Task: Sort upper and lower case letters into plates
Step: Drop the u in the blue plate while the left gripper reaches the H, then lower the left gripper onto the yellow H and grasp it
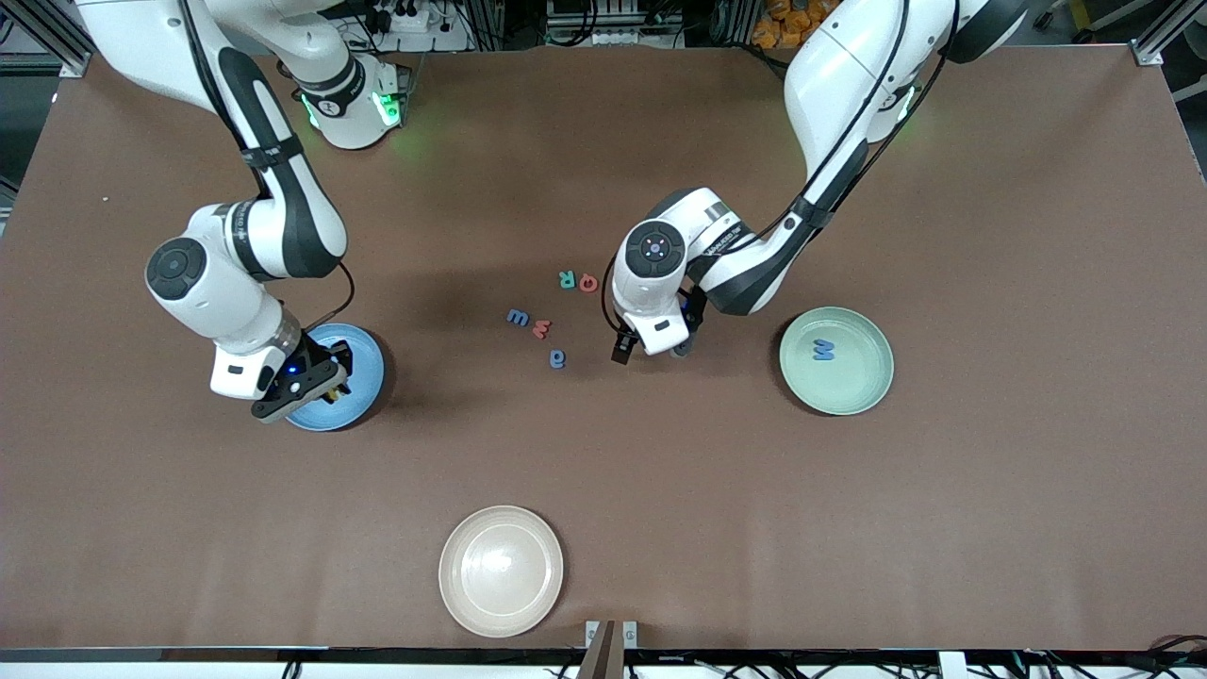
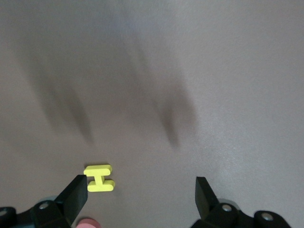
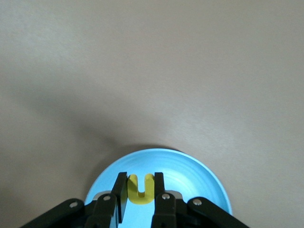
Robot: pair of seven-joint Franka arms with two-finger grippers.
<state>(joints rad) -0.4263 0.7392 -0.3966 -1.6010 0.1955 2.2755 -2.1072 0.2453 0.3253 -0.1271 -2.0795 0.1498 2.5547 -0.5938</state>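
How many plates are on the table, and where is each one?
3. The blue plate lies toward the right arm's end, the mint green plate toward the left arm's end, and the cream-white plate nearest the front camera.

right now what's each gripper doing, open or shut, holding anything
Left gripper: open, empty, low over the table by the yellow H.
Right gripper: shut on the yellow u, over the blue plate.

Matt brown table (image 1: pixel 990 490), glossy glazed blue plate (image 3: pixel 190 173), matt foam-like yellow u (image 3: pixel 141 189), glossy cream plate (image 1: pixel 501 570)
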